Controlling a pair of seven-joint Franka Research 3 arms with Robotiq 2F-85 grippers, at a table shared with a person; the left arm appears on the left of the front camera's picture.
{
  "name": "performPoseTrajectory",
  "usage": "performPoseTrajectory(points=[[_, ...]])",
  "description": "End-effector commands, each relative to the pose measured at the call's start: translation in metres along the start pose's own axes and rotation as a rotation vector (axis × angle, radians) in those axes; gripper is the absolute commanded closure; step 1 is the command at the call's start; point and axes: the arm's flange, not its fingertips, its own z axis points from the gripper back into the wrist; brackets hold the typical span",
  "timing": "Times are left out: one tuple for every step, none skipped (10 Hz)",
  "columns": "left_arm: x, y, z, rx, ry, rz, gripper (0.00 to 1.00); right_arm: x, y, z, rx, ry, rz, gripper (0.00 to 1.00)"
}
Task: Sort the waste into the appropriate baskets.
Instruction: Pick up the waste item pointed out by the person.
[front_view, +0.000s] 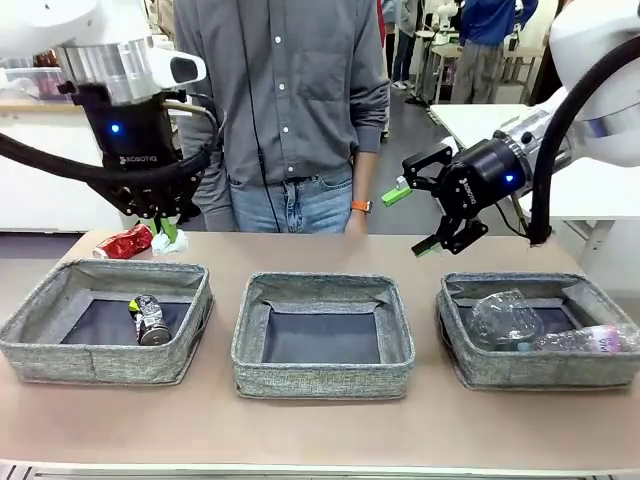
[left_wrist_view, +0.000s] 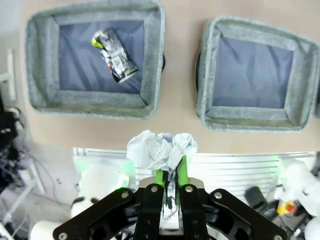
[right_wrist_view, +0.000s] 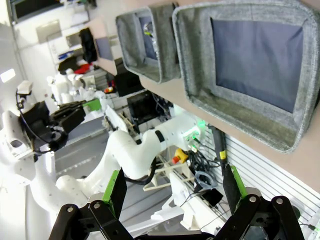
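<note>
Three baskets: grey woven trays in a row on the table (front_view: 210, 420), side by side with gaps between them, each with low soft walls and a dark flat bottom.
left basket (front_view: 100, 358): holds the dark can (front_view: 150, 320), which lies on its side near the middle of the bottom, one round end toward the camera.
middle basket (front_view: 320, 378): sits between the other two, its dark bottom in full view.
right basket (front_view: 520, 372): holds the cup (front_view: 505, 315), clear and lying on its side in the left half, and the bottle (front_view: 590, 340), clear and lying just beside it along the right half.
red can (front_view: 125, 242): dented, lying on the table behind the left basket's far wall, outside every basket.
left claw (front_view: 165, 222): points down from high above the table's near edge, in front of the baskets; its fingers are pinched tight on the paper wad (left_wrist_view: 160, 150).
paper wad: white and crumpled, bulging past the fingertips in the left wrist view. From the front it seems to hang just beside the red can's right end, but it touches neither the can nor the table.
right claw (front_view: 412, 222): raised over the near side of the table, above the gap between the middle and right baskets, turned sideways; its jaws are spread wide with nothing between them.
person (front_view: 290, 100): stands at the far side in a grey shirt and jeans, an orange band (front_view: 360, 206) at one wrist.
</note>
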Motion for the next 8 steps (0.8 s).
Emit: performPoseTrajectory(points=[[-0.007, -0.024, 0.042, -0.084, 0.025, 0.089, 0.94, -0.002, -0.001, 0.013, 0.006, -0.024, -0.009, 0.00], [-0.014, -0.046, 0.069, -0.099, 0.060, 0.118, 0.94, -0.006, -0.011, 0.029, 0.017, -0.032, -0.047, 0.00], [-0.019, -0.067, 0.089, -0.087, 0.059, 0.153, 0.94, -0.017, -0.025, 0.050, -0.003, -0.082, -0.082, 0.00], [-0.021, -0.088, 0.107, -0.061, 0.069, 0.150, 0.94, -0.035, -0.041, 0.076, -0.012, -0.145, -0.121, 0.00], [-0.021, -0.108, 0.126, -0.046, 0.065, 0.190, 0.94, -0.061, -0.061, 0.106, -0.008, -0.194, -0.143, 0.00], [-0.018, -0.120, 0.139, -0.021, 0.057, 0.215, 0.94, -0.083, -0.077, 0.124, 0.003, -0.211, -0.170, 0.00], [-0.013, -0.131, 0.152, -0.043, 0.052, 0.166, 0.94, -0.101, -0.092, 0.134, -0.036, -0.254, -0.204, 0.00], [-0.005, -0.140, 0.164, -0.044, 0.025, 0.129, 0.94, -0.112, -0.104, 0.140, -0.047, -0.277, -0.215, 0.00]])
